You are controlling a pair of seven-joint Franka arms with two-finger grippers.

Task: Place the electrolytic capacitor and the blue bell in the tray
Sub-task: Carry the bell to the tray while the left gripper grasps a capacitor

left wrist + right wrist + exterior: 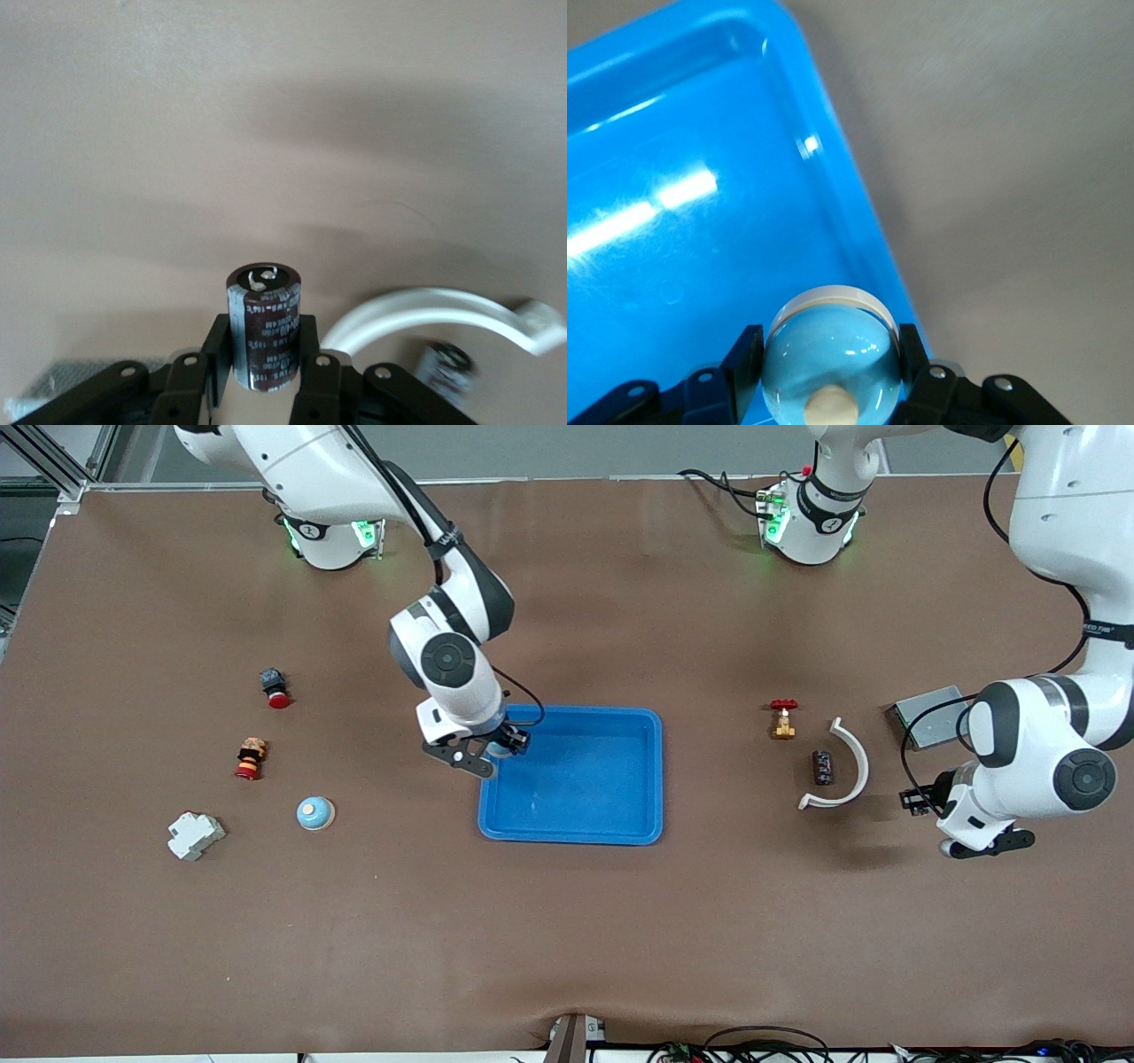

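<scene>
The bright-blue tray (576,797) lies at the table's middle. My right gripper (505,746) hangs over the tray's corner toward the right arm's end, shut on a light-blue bell (831,354); the tray's floor and rim (700,221) lie below it. My left gripper (921,799) is up over the table near the left arm's end, shut on a dark brown electrolytic capacitor (263,326) that stands upright between the fingers. A second capacitor (823,768) lies on the table inside a white arc. A second blue bell (315,813) sits on the table toward the right arm's end.
A white curved piece (842,766), a brass valve with a red handle (783,719) and a grey metal plate (926,717) lie toward the left arm's end. A red-capped button (275,687), a small striped part (251,758) and a white block (195,835) lie toward the right arm's end.
</scene>
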